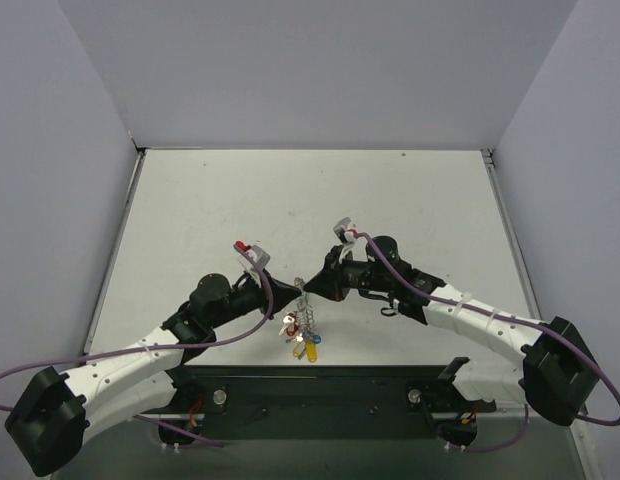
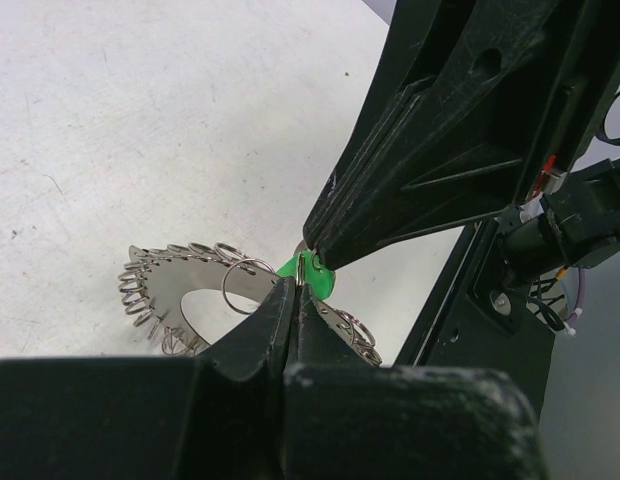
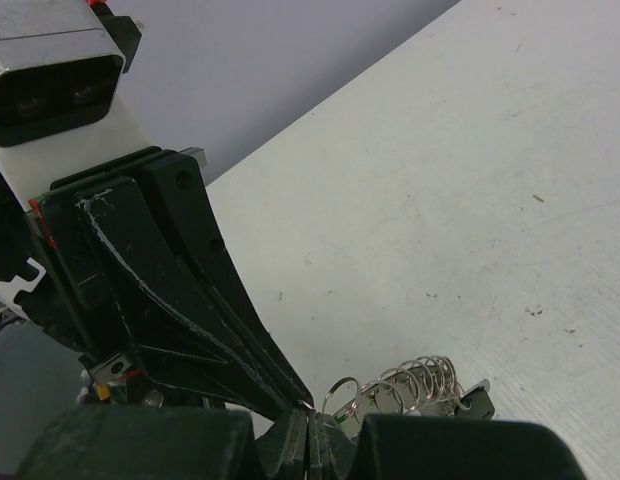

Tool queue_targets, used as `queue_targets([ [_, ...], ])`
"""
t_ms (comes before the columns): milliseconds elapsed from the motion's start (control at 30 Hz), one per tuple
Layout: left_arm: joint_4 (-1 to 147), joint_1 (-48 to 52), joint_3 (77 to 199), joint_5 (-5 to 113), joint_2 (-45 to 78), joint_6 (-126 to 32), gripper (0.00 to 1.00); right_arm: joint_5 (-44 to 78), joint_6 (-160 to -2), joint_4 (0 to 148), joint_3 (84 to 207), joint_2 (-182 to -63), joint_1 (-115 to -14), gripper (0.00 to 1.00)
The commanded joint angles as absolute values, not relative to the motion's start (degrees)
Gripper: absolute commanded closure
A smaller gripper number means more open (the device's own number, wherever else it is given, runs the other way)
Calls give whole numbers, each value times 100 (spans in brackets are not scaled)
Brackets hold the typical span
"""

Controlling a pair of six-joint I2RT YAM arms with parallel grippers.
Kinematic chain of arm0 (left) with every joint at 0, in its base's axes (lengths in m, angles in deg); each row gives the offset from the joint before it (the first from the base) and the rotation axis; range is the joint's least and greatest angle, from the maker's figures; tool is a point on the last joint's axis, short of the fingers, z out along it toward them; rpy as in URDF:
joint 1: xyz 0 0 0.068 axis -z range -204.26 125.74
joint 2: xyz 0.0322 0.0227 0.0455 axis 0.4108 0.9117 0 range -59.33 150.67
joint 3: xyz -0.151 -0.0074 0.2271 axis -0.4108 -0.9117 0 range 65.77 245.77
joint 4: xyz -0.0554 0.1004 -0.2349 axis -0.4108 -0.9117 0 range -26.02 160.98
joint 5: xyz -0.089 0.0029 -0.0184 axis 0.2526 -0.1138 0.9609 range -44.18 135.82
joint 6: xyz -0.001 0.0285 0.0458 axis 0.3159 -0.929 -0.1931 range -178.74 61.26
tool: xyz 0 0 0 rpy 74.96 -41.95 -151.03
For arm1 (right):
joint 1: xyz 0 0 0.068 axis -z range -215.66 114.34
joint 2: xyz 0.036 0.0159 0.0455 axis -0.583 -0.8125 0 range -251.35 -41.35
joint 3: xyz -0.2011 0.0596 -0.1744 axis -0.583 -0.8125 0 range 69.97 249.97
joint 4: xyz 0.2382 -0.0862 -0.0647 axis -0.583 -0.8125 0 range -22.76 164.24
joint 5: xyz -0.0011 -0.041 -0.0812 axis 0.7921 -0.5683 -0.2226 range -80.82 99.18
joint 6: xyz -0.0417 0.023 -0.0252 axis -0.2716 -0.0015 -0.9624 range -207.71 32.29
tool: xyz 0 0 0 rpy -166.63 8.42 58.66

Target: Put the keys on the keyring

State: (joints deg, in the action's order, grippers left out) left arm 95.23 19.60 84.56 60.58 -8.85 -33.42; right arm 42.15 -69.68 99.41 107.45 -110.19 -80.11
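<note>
The keyring hangs in the air between both grippers, above the table's near middle. Red, blue and yellow keys dangle from its lower end. My left gripper is shut on the ring's silver band, fingertips pressed together. My right gripper meets it tip to tip and is shut on a green key at the ring's edge. In the right wrist view the ring's wire loops stand just right of my closed right gripper.
A black mounting plate runs along the near edge under the hanging keys. Grey walls enclose the white table on three sides. A small black piece sits at the ring's far end.
</note>
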Motion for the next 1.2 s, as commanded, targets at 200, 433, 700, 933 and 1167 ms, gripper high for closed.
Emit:
queue_targets([
  [200, 10262, 1986, 8669, 6375, -1020, -3219, 100, 4161, -6960, 10386, 10697, -11052, -8031, 100],
  [433, 10359, 1995, 8572, 6498, -1117, -3184, 100, 4073, -6925, 10412, 10654, -11035, -8004, 100],
  [700, 10508, 1986, 8493, 6533, -1178, -3123, 100, 4073, -6855, 10500, 10574, -11000, -7926, 100],
  [933, 10762, 1995, 8353, 6542, -1231, -3009, 100, 4170, -6732, 10650, 10434, -10929, -7811, 100],
  [1167, 10895, 1995, 8274, 6542, -1293, -2947, 100, 4240, -6644, 10817, 10311, -10929, -7767, 100],
])
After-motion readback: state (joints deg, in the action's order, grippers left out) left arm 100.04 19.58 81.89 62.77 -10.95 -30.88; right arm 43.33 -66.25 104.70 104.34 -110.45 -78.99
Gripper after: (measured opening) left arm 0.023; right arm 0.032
